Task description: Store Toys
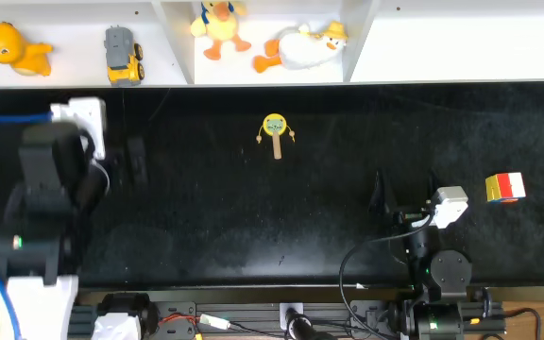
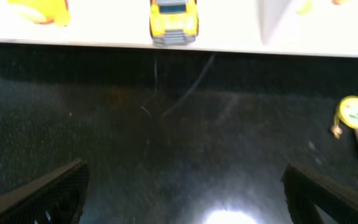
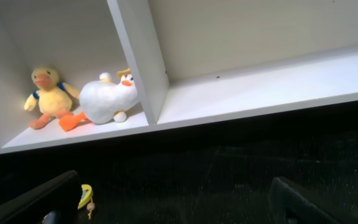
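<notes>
Four toys already sat in the white shelf (image 1: 442,42) along 12 o'clock, so the rattle (image 1: 274,132) near the table's centre and the coloured cube (image 1: 504,188) at 3 o'clock seemed the ones not yet stored. The left gripper (image 2: 185,196) hung wide and empty at 10 o'clock, facing the yellow truck (image 2: 173,22). The right gripper (image 1: 404,194), also wide and empty, stood at 4 o'clock, near the cube and probably the handier arm for it.

No readable text, seemingly.
</notes>
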Motion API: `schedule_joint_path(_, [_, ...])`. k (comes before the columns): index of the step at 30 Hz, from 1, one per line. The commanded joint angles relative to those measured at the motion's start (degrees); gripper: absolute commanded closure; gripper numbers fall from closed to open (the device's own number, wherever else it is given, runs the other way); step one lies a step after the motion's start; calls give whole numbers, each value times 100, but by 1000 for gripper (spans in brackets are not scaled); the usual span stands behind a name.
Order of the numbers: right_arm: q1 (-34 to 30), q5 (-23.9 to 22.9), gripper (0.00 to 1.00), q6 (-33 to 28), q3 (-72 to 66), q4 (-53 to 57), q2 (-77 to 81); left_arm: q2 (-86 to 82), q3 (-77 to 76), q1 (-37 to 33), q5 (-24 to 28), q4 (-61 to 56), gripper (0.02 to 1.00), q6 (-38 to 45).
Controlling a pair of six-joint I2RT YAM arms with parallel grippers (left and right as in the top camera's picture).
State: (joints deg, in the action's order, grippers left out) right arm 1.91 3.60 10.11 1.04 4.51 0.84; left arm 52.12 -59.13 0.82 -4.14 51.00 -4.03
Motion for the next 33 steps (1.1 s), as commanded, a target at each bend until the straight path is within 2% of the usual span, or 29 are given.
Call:
schedule_joint_path(1, [31, -48, 5, 17, -79, -31, -63, -358, 144, 44, 57, 531, 20, -101])
schedule_joint_path(3, [31, -48, 5, 17, -79, -31, -63, -363, 144, 44, 199, 765, 20, -96])
schedule_joint_path(24, [31, -48, 7, 17, -79, -33, -63, 197, 256, 42, 190, 796, 23, -96])
schedule_joint_path(28, [31, -48, 7, 17, -79, -33, -63, -444, 691, 22, -7, 20, 20, -90])
schedule_joint_path(33, [31, -48, 5, 17, -79, -33, -63, -1733, 2017, -221, -216, -1670, 20, -74])
